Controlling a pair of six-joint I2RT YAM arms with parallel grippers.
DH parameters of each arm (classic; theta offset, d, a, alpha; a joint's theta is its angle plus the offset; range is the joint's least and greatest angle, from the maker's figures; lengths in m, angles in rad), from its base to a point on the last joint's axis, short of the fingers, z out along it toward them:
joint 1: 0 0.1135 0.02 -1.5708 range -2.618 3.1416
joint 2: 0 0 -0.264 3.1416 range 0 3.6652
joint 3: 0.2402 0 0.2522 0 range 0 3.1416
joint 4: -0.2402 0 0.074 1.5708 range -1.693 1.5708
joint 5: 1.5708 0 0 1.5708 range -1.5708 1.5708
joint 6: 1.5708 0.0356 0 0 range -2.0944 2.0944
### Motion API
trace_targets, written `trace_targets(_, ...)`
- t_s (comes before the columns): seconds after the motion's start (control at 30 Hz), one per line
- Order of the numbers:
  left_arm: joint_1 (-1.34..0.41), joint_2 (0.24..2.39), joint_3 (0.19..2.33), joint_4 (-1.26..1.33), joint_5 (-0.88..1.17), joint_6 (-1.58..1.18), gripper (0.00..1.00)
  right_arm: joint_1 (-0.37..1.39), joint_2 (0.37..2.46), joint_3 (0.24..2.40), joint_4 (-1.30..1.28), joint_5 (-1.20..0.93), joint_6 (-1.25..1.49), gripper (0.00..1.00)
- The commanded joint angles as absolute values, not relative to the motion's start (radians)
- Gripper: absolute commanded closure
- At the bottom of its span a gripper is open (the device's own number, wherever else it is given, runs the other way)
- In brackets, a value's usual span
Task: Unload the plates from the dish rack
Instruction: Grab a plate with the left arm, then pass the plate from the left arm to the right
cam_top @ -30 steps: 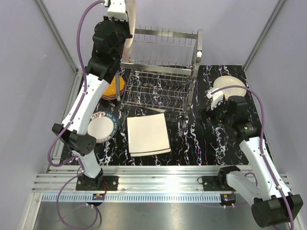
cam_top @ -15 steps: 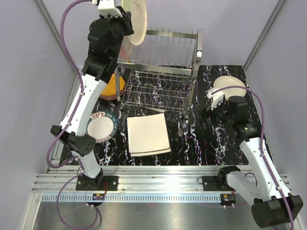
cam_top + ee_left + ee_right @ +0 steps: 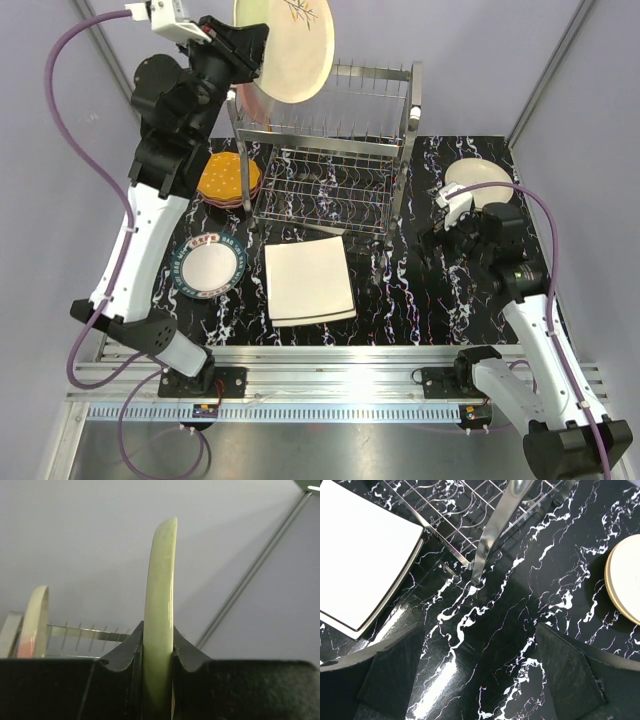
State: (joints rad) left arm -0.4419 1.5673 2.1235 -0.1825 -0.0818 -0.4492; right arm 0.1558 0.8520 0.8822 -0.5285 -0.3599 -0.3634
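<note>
Top view. High up at the back left, the left gripper (image 3: 250, 48), closed on the rim of the patterned cream plate (image 3: 290, 45). Held clear above the back left corner of the dish rack (image 3: 335, 150), face turned to the camera. Down on the black marble mat (image 3: 400, 290): the orange plate (image 3: 228, 176) on a darker stack just left of the rack, the dark-rimmed white plate (image 3: 208, 268) nearer, the square cream plates (image 3: 308, 280) in front of the rack, the round cream plate (image 3: 478, 178) far right. Low over the mat, right of the rack, the right gripper (image 3: 447, 215).

Left wrist view. Shows the patterned cream plate (image 3: 160, 570) edge-on and upright, pinched from both sides at its lower rim. To the left, beside the rack pegs, a pink-and-cream plate (image 3: 35, 615); probably not yet unloaded.

Right wrist view. Jaws spread wide, with nothing between, only mat below. Rack post (image 3: 495, 525) ahead, square plates at left, round plate at the right edge.

For the coming move, probably: down and forward to the middle, toward the square plates. Plate standing on edge now, so to be turned flat before setting down. Right arm well apart.
</note>
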Motion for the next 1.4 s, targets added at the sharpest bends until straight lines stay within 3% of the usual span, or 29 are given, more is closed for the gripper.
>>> trace_targets(0.0, -0.422, 1.453, 2.097, 0.037, 0.001, -0.627, 1.00, 0.149, 0.816, 0.916, -0.509, -0.406, -0.373, 0.00)
trace_targets(0.33, -0.414, 1.238, 1.744, 0.178, 0.244, -0.871, 1.00, 0.149, 0.848, 1.176, -0.733, -0.886, -0.264, 0.00)
trace_targets(0.5, -0.413, 1.125, 1.504, 0.267, 0.320, -0.992, 1.00, 0.149, 0.891, 1.256, -0.654, -1.027, -0.007, 0.00)
trace_targets(0.6, -0.416, 1.059, 1.396, 0.310, 0.359, -1.040, 1.00, 0.149, 0.902, 1.201, -0.450, -1.152, 0.280, 0.00)
trace_targets(0.97, -0.417, 0.924, 1.187, 0.377, 0.417, -1.131, 1.00, 0.181, 1.017, 1.104, 0.087, -1.235, 0.790, 0.00)
trace_targets(1.37, -0.448, 0.908, 1.060, 0.433, 0.433, -1.178, 1.00, 0.236, 1.107, 1.177, 0.127, -1.183, 0.781, 0.00)
